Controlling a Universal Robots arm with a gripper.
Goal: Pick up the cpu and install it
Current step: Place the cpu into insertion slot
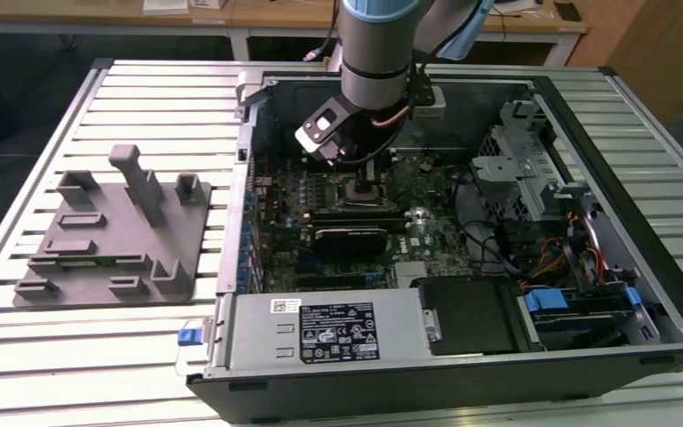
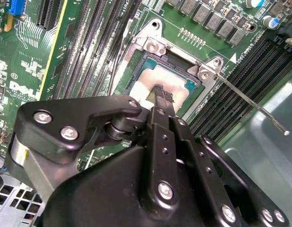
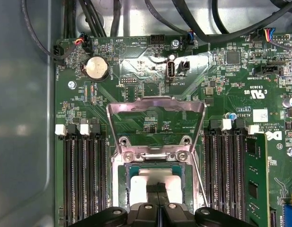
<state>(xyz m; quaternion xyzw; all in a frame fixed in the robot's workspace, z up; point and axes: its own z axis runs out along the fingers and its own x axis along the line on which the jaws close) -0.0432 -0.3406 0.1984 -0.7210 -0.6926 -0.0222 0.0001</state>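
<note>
I'm working the gripper [image 2: 161, 97] with its fingers pinched together, no gap I can make out and nothing clamped between them. The tips are sitting on or just over the middle of the cpu [image 3: 142, 185]; I can't tell whether they're touching it. The cpu is lying flat, pale top up, inside the socket frame [image 2: 153, 46], about mid-board on the motherboard [image 3: 136, 71] between the two banks of memory slots [image 3: 84, 175] and well off the board's edges. The load plate [image 3: 155, 106] is standing swung open and the lever [image 2: 252, 104] is sticking out free beside the socket. All of this is sitting in the open computer case [image 1: 484, 102]. I'm judging this as the seating step. To do it well, I'm aiming to stay square to the board with no sideways drag and light pressure only. I'm checking that the chip's rim is sitting level in the frame on all sides, and I'm minding the raised plate.
</note>
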